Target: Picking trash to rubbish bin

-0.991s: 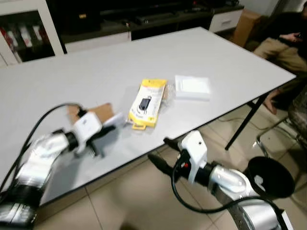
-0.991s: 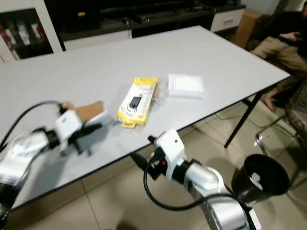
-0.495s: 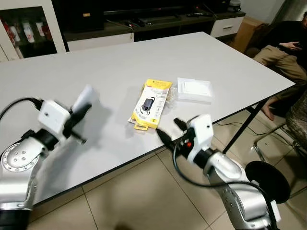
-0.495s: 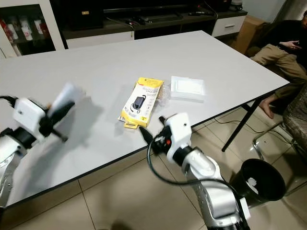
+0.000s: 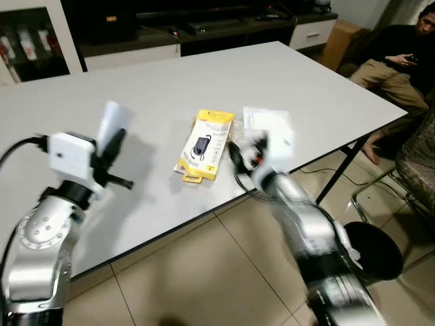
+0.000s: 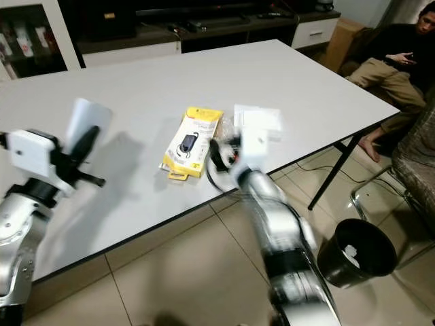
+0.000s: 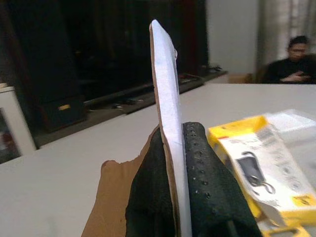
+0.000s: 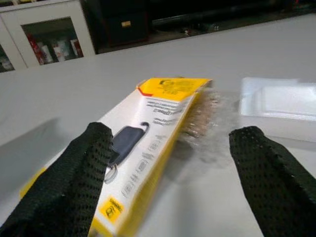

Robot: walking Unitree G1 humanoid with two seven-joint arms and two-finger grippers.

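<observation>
lying flat on the white table point(image 5: 170, 81), near its front edge, is a yellow package point(image 5: 204, 144) with a dark item pictured on its face. just beside it, on the robot's right, sits a flat white box point(image 5: 262, 119), with a scrap of crinkled clear wrap point(image 8: 205, 118) between the two. the right gripper point(image 8: 170, 168) is over the table edge right at the yellow package, its two black fingers point(image 8: 74, 182) spread wide with nothing between them, not touching the package as far as can be seen; the arm is blurred in the head views. the left gripper point(image 7: 180, 182) is raised above the table on the robot's left, well apart from the package, its fingers pinched tight on a thin piece of card point(image 5: 111, 121), white on one face and brown on the other, held upright on edge. on the tiled floor to the robot's right, beside the table, stands a black rubbish bin point(image 6: 357, 251) with something white inside. a person point(image 5: 397, 58) sits beyond the table's far right corner.
</observation>
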